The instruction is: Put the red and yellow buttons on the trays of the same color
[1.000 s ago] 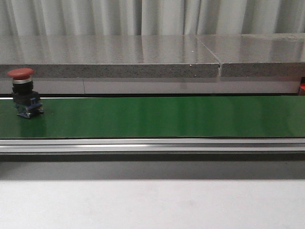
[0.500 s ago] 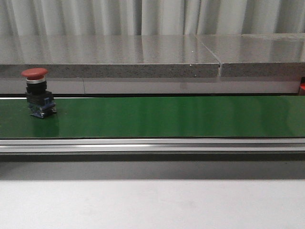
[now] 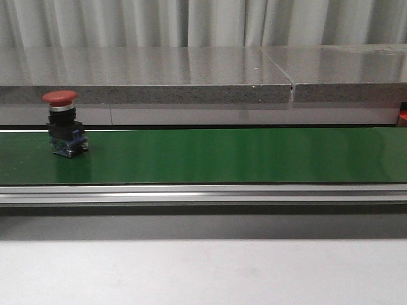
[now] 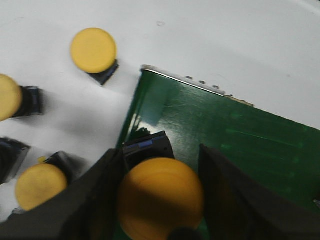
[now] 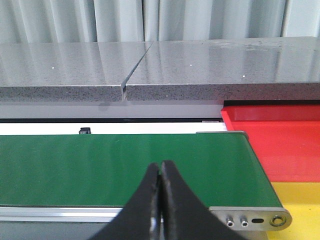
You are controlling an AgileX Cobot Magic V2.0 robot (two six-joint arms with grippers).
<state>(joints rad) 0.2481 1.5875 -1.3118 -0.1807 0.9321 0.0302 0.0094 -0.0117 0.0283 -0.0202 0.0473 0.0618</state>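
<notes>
A red button with a black and blue base stands upright on the green belt, near its left end. My left gripper is shut on a yellow button, held just over the belt's end. Three more yellow buttons lie on the white table beside that end: one, another and a third. My right gripper is shut and empty, pointing level toward the other end of the belt from in front of it. Beside that end lie the red tray and the yellow tray.
A grey stone ledge runs behind the belt, with curtains beyond it. An aluminium rail edges the belt's near side, and the white table lies in front.
The red button has travelled to the right along the belt, staying upright. Nothing else in the front view has moved.
</notes>
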